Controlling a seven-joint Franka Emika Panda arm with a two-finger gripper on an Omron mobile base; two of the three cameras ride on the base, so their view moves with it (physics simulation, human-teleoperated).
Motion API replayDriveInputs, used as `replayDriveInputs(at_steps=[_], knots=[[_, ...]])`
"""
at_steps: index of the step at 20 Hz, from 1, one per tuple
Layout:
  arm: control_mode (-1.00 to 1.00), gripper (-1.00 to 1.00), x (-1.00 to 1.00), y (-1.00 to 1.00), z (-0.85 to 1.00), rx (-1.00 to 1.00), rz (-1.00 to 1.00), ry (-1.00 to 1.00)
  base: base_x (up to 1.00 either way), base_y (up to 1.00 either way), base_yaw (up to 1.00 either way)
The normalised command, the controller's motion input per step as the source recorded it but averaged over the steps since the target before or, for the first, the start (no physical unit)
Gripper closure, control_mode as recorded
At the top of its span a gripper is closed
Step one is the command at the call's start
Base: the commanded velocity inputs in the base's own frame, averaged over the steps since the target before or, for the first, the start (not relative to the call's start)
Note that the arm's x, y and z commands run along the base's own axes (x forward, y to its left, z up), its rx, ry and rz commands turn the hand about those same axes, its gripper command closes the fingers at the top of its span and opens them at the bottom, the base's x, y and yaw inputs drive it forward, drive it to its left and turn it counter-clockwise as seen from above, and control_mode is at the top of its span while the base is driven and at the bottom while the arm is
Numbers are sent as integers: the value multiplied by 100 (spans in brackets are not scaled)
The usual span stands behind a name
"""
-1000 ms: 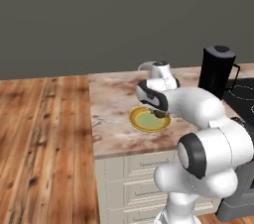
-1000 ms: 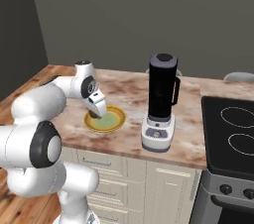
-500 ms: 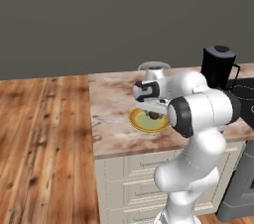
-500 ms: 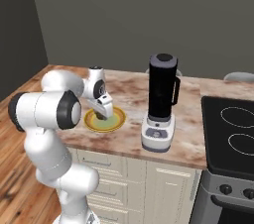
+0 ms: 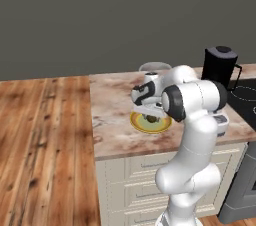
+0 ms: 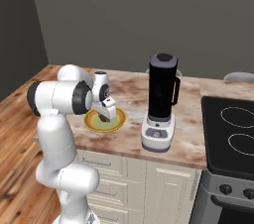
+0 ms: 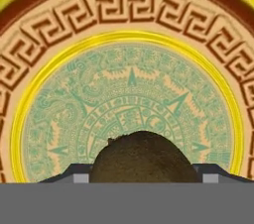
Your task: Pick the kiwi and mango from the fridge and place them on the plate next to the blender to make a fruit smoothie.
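The plate (image 5: 136,121) with its yellow rim lies on the marble counter, left of the blender (image 6: 161,99). My gripper (image 5: 149,115) points down over the plate's middle, shut on the kiwi (image 5: 150,118), a dark brown ball held just above the plate (image 6: 117,119). In the hand view the kiwi (image 7: 144,156) sits between my gripper's (image 7: 143,178) two dark tips, with the plate's (image 7: 54,104) green patterned centre close below. The blender (image 5: 219,67) stands behind my arm in the left base view. The mango and the fridge are out of view.
A black stove top (image 6: 233,134) lies right of the blender. The marble counter (image 5: 112,135) ends at its left edge (image 5: 92,120), with wooden floor (image 5: 40,135) beyond. Cream drawers (image 6: 124,178) run under the counter. A grey wall stands behind.
My arm has folded up and its elbow has swung in over the counter. The gripper has stayed over the plate with the kiwi and sunk slightly toward it.
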Motion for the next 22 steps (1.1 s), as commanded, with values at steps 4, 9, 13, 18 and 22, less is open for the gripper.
replayDriveInputs(at_steps=[4, 9, 13, 18, 22], knots=[[-100, -100, 5, 0, -42, 0, -2, 0, 0, 0, 0], [-100, -100, -9, -7, -9, 0, -4, 0, 0, 0, 0], [-100, -100, -49, -15, 10, 0, -8, 0, 0, 0, 0], [-100, -100, -64, -23, 38, 0, -9, -7, 0, 0, 0], [-100, -100, -74, -10, 64, 0, -8, -15, 0, 0, 0]])
